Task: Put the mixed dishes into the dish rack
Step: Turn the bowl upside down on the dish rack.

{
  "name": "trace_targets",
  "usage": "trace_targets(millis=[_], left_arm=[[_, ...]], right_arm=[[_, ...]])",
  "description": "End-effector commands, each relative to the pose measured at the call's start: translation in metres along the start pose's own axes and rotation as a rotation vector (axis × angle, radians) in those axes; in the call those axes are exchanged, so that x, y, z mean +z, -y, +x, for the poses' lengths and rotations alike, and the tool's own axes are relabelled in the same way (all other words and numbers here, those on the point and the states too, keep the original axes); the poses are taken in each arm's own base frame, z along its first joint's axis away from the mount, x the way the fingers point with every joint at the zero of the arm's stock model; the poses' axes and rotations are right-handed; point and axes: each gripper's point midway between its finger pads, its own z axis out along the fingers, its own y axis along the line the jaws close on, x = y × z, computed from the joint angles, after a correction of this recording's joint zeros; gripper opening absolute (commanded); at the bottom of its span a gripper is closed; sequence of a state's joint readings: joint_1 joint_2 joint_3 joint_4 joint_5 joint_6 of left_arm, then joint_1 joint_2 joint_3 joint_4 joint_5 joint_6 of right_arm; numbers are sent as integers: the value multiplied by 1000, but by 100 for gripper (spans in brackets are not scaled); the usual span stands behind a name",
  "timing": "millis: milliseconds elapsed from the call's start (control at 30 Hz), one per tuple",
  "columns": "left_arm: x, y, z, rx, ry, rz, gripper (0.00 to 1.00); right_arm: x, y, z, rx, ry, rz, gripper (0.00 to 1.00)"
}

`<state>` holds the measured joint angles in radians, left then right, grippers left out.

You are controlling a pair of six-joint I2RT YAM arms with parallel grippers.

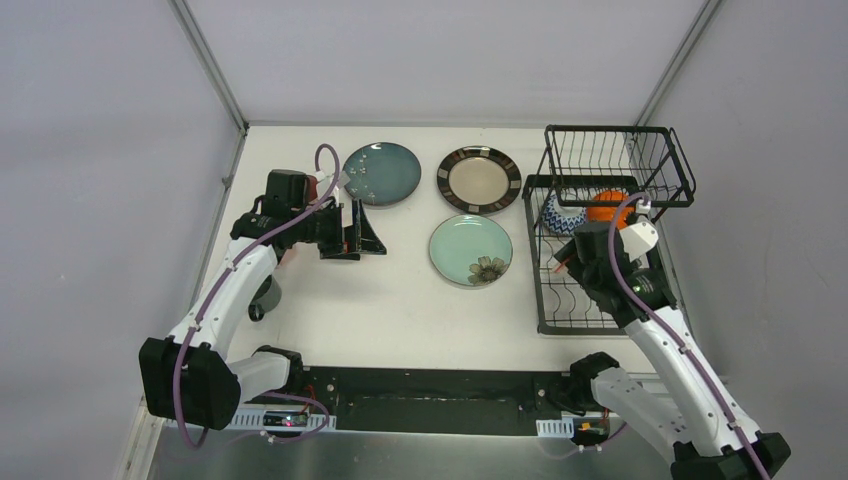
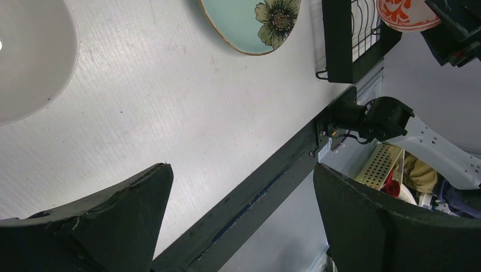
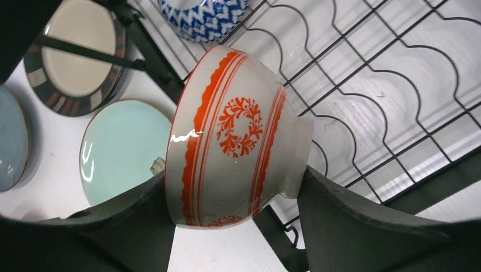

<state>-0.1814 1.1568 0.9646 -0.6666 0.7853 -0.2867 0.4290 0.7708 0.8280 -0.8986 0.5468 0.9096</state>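
Right wrist view: the right gripper (image 3: 235,187) pinches a white bowl with red-orange bands and a wreath motif (image 3: 238,136), one finger on each side of its wall. The bowl is tipped on its side, rim toward the plates, above the wavy wires of the dish rack's (image 3: 397,113) lower tray near that tray's left edge. Whether it touches the wires cannot be told. A blue-and-white zigzag bowl (image 3: 201,20) sits farther back in the same tray.

From the top view, an orange bowl (image 1: 607,207) lies beside the zigzag one under the raised basket tier. Three plates lie flat on the worktop (image 1: 400,310), left of the rack: dark teal speckled plate (image 1: 381,173), dark-rimmed beige plate, which is nearest the rack, and mint green flower plate.

The left gripper (image 1: 355,235) is spread wide and holds nothing. It hangs over bare worktop, just on the near side of the teal plate.
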Motion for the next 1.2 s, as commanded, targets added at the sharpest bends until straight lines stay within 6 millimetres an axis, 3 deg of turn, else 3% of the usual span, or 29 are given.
trace_targets(millis=[0,400,667,1167], left_arm=[[-10,10,-14,73,58,9,99],[-12,8,-14,80,69,-11,99],[-12,7,-15,81,70,-18,99],[-13,4,-15,80,71,-37,99]], right_arm=[[-2,2,-33,48,79,55,38],[22,48,-43,124,9,368,34],[33,80,-46,206,3,520,40],[68,96,-65,244,65,577,39]])
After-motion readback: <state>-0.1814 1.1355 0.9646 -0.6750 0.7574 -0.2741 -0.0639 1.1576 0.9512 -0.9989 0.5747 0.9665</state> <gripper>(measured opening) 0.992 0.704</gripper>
